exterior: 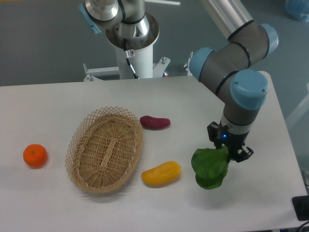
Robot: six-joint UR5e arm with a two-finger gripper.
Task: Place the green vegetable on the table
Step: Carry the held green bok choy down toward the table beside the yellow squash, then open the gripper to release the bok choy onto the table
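Silver-grey tubular arm (231, 19), light blue joint caps, dark grey joint housings, white pedestal base, small black gripper (231, 151), black cable

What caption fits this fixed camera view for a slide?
End effector holding the dark green leafy vegetable at the white table, right of the yellow pepper-like item and oval wicker basket.

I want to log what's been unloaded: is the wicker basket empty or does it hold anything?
Empty. The wicker basket shows only its bare woven bottom; the green vegetable is at the gripper, away to its right.
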